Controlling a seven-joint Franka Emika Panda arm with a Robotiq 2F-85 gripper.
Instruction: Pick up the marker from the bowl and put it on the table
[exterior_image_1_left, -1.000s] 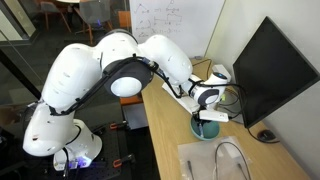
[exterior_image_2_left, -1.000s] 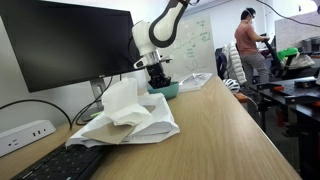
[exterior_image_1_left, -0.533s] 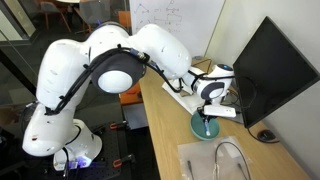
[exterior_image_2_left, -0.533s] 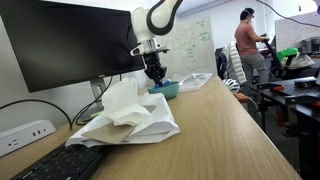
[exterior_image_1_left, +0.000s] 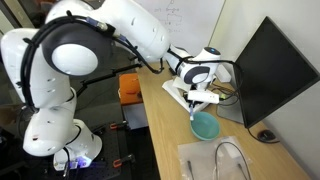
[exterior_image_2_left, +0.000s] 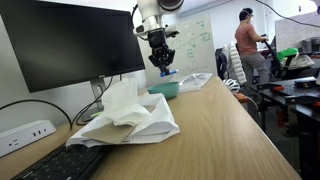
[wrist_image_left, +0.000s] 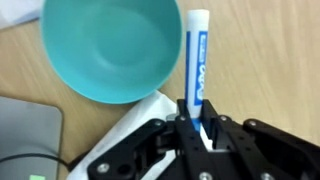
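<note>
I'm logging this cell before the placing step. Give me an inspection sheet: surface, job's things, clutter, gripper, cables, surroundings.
Surface: tan wooden table, straight edge.
Job's things: teal bowl empty; white-and-blue marker held beside its rim, outside it.
Clutter: crumpled white paper, keyboard, dark wire loop.
Gripper: gripper shut on the marker, above the table.
Cables: dark cable behind the monitor; power strip.
Surroundings: whiteboard, standing person, orange box.
</note>
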